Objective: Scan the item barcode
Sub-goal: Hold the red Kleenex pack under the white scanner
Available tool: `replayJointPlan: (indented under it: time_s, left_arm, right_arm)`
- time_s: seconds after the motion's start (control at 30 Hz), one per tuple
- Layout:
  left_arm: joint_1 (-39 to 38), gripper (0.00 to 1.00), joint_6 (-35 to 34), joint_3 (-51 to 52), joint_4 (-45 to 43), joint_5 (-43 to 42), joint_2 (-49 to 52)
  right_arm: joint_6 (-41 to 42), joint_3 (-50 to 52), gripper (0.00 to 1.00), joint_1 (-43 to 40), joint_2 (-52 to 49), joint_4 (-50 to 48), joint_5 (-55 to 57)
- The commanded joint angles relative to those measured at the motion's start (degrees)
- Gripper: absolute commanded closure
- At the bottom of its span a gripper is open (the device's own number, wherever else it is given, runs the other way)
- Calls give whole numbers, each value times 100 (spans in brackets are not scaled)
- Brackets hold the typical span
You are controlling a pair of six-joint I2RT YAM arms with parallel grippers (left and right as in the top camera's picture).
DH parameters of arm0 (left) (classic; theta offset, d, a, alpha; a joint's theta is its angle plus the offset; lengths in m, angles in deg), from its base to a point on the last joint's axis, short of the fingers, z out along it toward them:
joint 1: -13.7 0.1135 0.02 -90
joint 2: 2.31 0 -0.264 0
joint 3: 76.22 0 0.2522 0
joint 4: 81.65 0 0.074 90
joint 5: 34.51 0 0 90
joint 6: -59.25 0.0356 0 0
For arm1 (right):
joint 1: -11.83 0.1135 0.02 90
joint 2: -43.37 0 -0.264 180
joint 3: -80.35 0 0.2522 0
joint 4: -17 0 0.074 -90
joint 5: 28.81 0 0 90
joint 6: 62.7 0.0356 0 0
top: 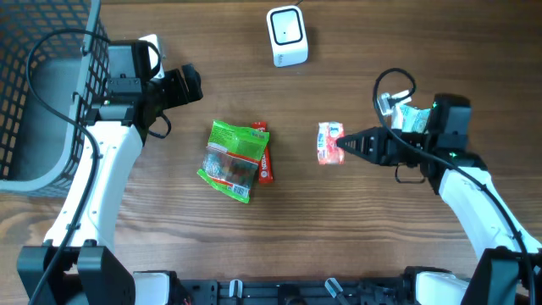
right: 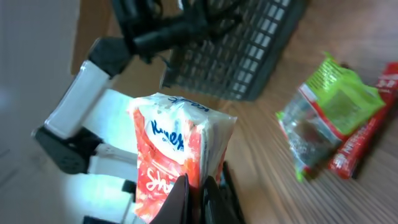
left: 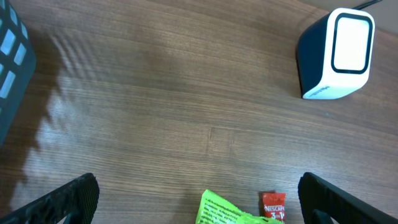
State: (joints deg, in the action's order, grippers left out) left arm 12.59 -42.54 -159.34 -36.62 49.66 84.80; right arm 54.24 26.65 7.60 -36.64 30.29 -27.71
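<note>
Red and white, the tissue pack (top: 329, 142) is pinched at its right edge by the right gripper (top: 342, 145), whose jaws are drawn narrow on it. It sits right of the table's middle, below the white scanner (top: 287, 36) and well apart from it. In the right wrist view we see the pack's printed face turned to the camera, with the 2 fingertips (right: 179, 199) clamped on its lower edge. We cannot tell whether it touches the wooden table (top: 381, 246). The left gripper (top: 190, 85) stands wide and holds nothing, near the dark wire basket (top: 34, 102). Left of the pack, apart from it, lie a green snack bag (top: 233, 159) and, touching its right side, a red sachet (top: 265, 157).
</note>
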Motion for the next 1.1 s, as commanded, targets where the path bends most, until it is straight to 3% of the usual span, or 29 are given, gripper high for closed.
replayJointPlan:
  time_s: [0.0, 0.07, 0.17, 0.2, 0.23, 0.27, 0.33, 0.37, 0.43, 0.53, 0.67, 0.7, 0.77, 0.87, 1.07]
  left_arm:
    - [26, 0, 92, 7, -11, -28, 13]
    - [26, 0, 92, 7, -13, -28, 13]
    - [26, 0, 92, 7, -11, -28, 13]
    - [26, 0, 92, 7, -11, -28, 13]
    - [26, 0, 92, 7, -11, -28, 13]
    - [26, 0, 92, 7, -11, -28, 13]
    - [26, 0, 92, 7, -13, -28, 13]
    - [26, 0, 92, 7, -11, -28, 13]
    - [26, 0, 92, 7, -11, -28, 13]
    - [26, 0, 92, 7, -13, -28, 13]
    - [26, 0, 92, 7, -11, -28, 13]
    - [26, 0, 92, 7, -13, -28, 13]
    - [26, 0, 92, 7, -13, -28, 13]
    - [26, 0, 92, 7, -11, -28, 13]
    - [26, 0, 92, 7, -11, -28, 13]
  right_arm:
    - [1742, -76, 96, -13, 42, -1082, -411]
    - [1956, -76, 96, -13, 42, -1604, -407]
    - [769, 52, 96, -13, 35, -1558, 153]
    - [514, 201, 96, -13, 33, -1405, 857]
    - [302, 404, 96, -13, 20, -625, 2490]
    - [210, 461, 96, -13, -4, -162, 3348]
    - [-844, 518, 96, -13, -42, 623, 4830]
    - [-1086, 514, 96, -13, -42, 887, 5493]
    - [-1274, 208, 96, -13, -39, 1165, 5790]
    - [-1567, -1320, 96, -11, -42, 2660, 6245]
    - [-1803, -4594, 96, 240, -280, 5309, 7396]
    - [-1956, -5925, 96, 481, -623, 6172, 7794]
    - [-2070, -7595, 96, 929, -1373, 7007, 8303]
    - [-2120, -9420, 96, 1633, -2494, 7385, 9068]
    - [-2889, -9628, 96, 2723, -4030, 6373, 10723]
